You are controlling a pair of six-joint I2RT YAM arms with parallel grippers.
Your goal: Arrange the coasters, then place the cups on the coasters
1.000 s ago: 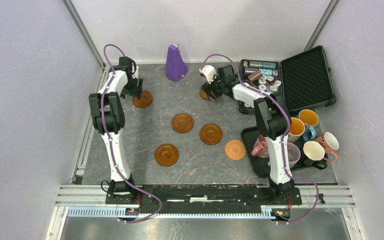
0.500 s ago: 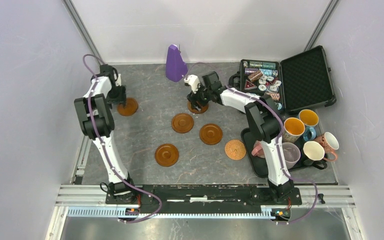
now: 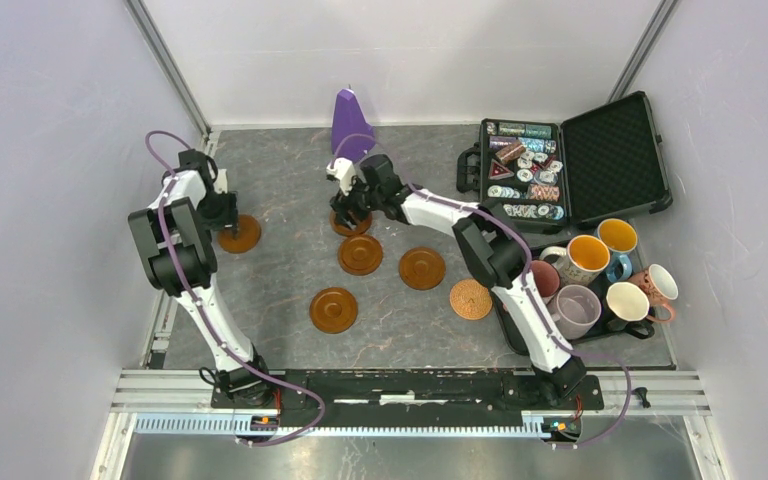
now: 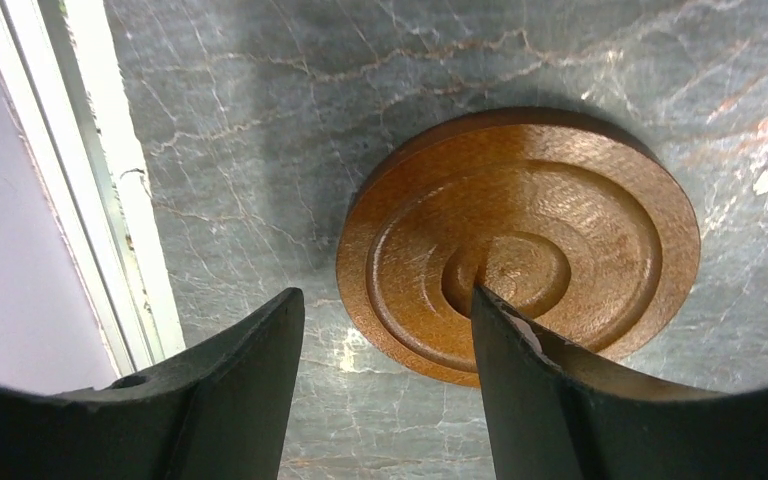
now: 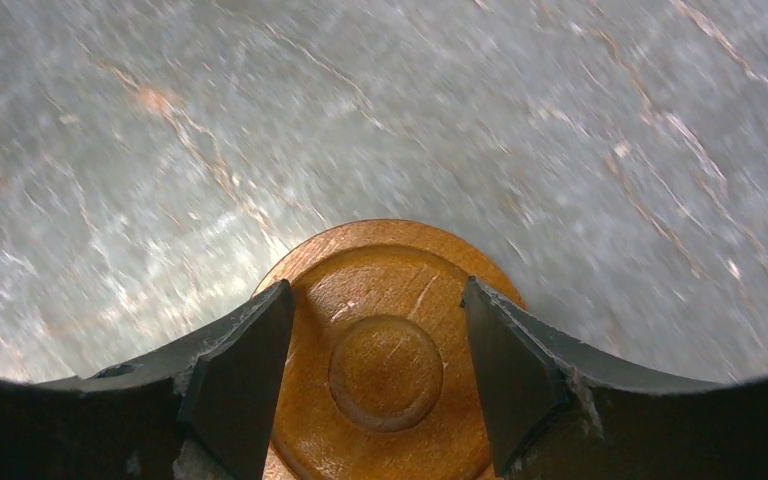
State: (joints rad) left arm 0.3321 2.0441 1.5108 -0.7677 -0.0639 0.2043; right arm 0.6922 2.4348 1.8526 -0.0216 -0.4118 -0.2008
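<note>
My left gripper is open at the far left. One fingertip rests in the ringed centre of a dark brown coaster; the other finger stands on the table beside it. That coaster lies near the left rail. My right gripper is open, with both fingertips pressed on top of another brown coaster, either side of its raised centre. Three more brown coasters and a lighter patterned one lie mid-table. Several cups stand on a black tray at the right.
A purple cone-shaped object stands at the back, just behind the right gripper. An open black case of poker chips sits at the back right. A white rail borders the table close to the left gripper.
Both arms have swung left and nearer, each sliding its coaster along the table. Both pairs of jaws have narrowed a little.
</note>
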